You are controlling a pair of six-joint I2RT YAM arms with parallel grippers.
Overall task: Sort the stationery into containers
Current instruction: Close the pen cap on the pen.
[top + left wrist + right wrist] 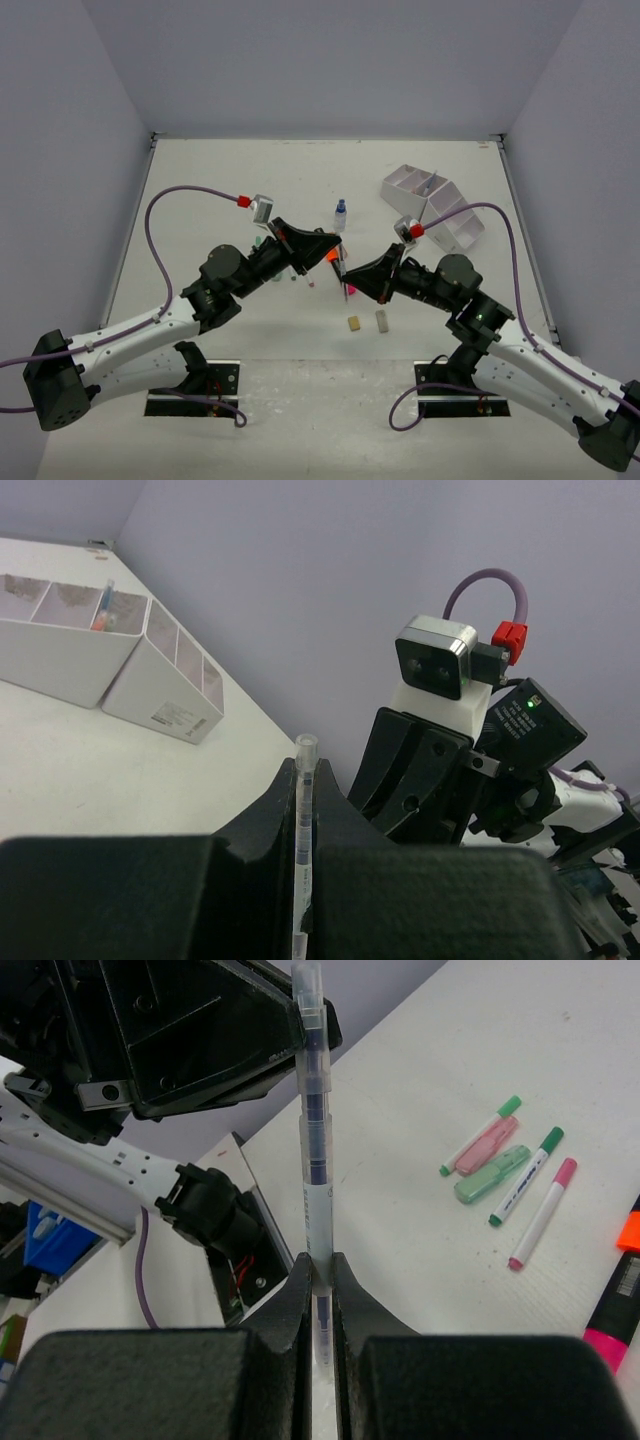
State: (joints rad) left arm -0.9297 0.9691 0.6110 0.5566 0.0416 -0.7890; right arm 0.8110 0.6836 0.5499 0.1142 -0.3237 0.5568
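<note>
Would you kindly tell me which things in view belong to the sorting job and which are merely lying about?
Job: clear pen held aloft; white organizer; pink highlighter; green highlighter; thin pens; orange-pink marker; erasers; blue-capped bottle.
Not the job: purple cables; black base plates; blue object off to the side.

bright, even overhead light, soft shadows; nearby fingers point(150, 1380) out of focus
</note>
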